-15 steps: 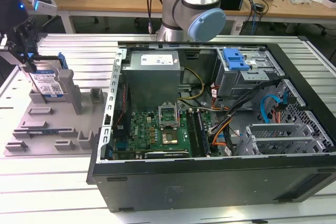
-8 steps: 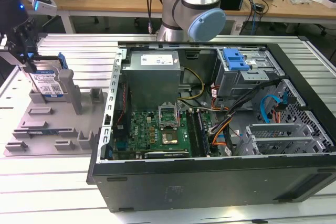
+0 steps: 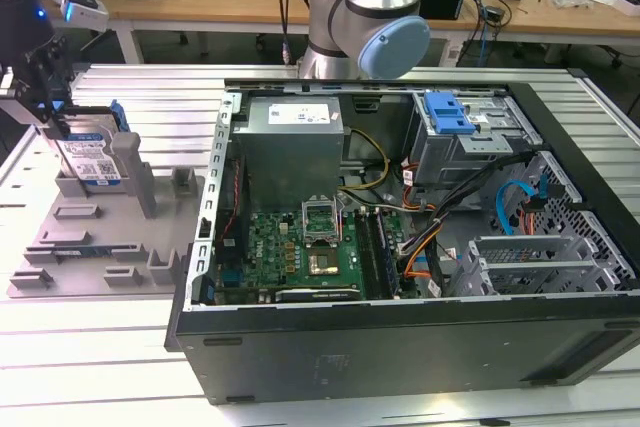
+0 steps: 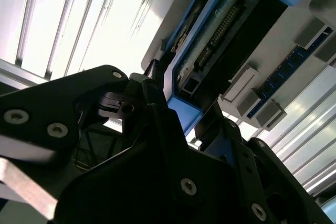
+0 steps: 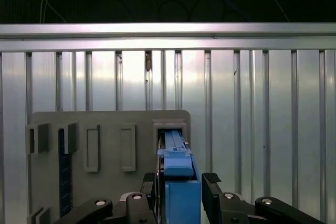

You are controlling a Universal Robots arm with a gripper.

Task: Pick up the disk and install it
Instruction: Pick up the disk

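Observation:
The disk (image 3: 88,159) stands on edge in a slot of the grey fixture (image 3: 110,247) at the exterior view's far left, its label facing out and blue rails around it. My gripper (image 3: 48,107) sits on top of it, part open around the disk. In the first wrist view the disk's blue rail (image 5: 178,163) runs edge-on between the two black fingers, with my gripper (image 5: 180,184) straddling it. The second wrist view shows the disk's dark underside and connector (image 4: 226,30) between my gripper's open fingers.
The open computer case (image 3: 400,357) lies at the exterior view's middle and right, with motherboard (image 3: 310,247), power supply (image 3: 290,142), cables and a drive cage with a blue latch (image 3: 447,112). The arm's base (image 3: 365,17) stands behind it. Ribbed metal table (image 5: 252,103) surrounds the fixture.

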